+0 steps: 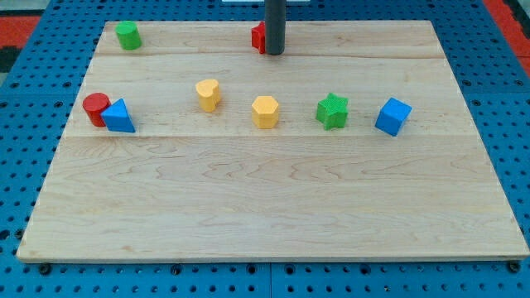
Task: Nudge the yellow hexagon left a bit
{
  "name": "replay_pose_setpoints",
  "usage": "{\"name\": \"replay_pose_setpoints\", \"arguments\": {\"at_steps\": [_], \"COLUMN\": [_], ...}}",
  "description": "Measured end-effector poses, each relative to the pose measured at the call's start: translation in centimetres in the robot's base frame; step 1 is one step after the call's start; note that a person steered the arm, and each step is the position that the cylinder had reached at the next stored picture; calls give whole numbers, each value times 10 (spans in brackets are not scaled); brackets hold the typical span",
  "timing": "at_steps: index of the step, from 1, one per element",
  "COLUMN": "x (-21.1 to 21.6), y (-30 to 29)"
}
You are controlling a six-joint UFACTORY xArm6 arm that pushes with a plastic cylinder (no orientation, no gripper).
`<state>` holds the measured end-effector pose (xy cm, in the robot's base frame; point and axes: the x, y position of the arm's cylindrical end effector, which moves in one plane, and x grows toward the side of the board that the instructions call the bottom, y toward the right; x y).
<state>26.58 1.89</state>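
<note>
The wooden tabletop (273, 207) carries eight blocks. My tip (275, 53) rests near its top edge, touching a red block (258, 37) on the tip's left, shape hidden. Far left of the tip sits a green block (127, 35). Below the tip, left to right: red cylinder (95, 108) touching blue triangle (119, 117), yellow heart (208, 94), yellow hexagon (265, 112) almost straight below, green star (332, 111), blue cube (392, 116).

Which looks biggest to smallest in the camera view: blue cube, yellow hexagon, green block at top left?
1. Blue cube.
2. Yellow hexagon, slightly smaller.
3. Green block, smallest, though it sits farther up the board, so distance may account for that.
</note>
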Motion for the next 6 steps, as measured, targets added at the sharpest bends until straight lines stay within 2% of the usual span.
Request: {"name": "replay_pose_setpoints", "arguments": {"at_steps": [1,2,6], "x": [62,83,97], "y": [29,14,13]}}
